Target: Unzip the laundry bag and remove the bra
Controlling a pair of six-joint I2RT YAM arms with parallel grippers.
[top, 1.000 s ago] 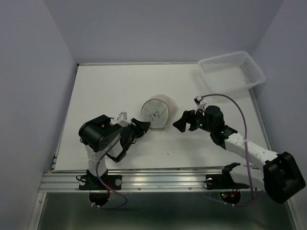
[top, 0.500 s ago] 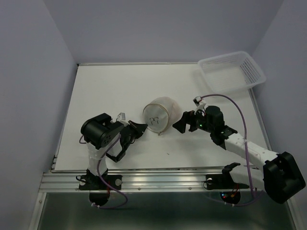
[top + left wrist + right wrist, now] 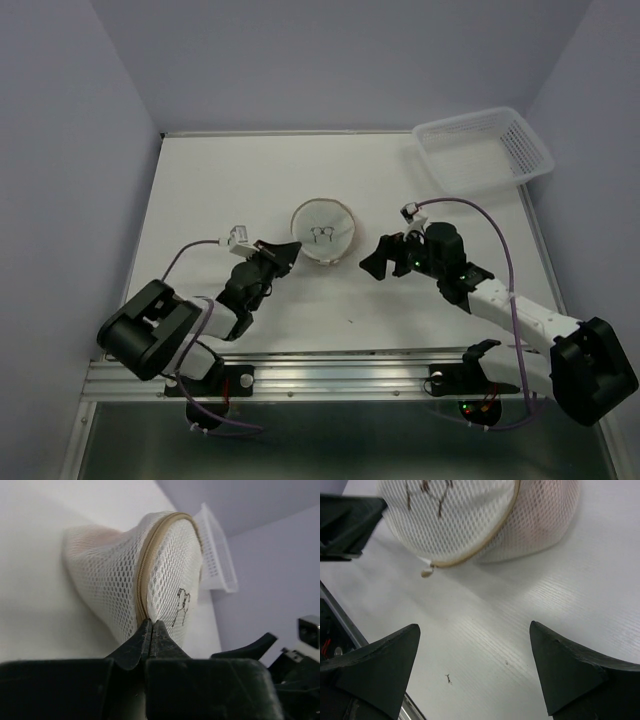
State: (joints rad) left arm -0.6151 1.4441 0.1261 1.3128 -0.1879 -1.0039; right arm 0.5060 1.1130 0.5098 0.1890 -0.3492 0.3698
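White table (image 3: 210, 190), domed mesh laundry bag (image 3: 324, 231)

Laundry bag (image 3: 325, 232): small round pouch, translucent white mesh, dome-shaped. Lies near table centre in top view. Tipped, flat round face turned up toward overhead camera, dome side down on table. Tan-brown zipper ring (image 3: 142, 575) runs round face, looks fully closed. Dark squiggle mark (image 3: 322, 235) at face centre. Small pale zipper pull (image 3: 426, 571) hangs off ring at 7 o'clock in right wrist view. Faint pinkish tone shows through mesh, contents unclear. Ring's 8 o'clock edge pinched in left gripper (image 3: 151, 625).
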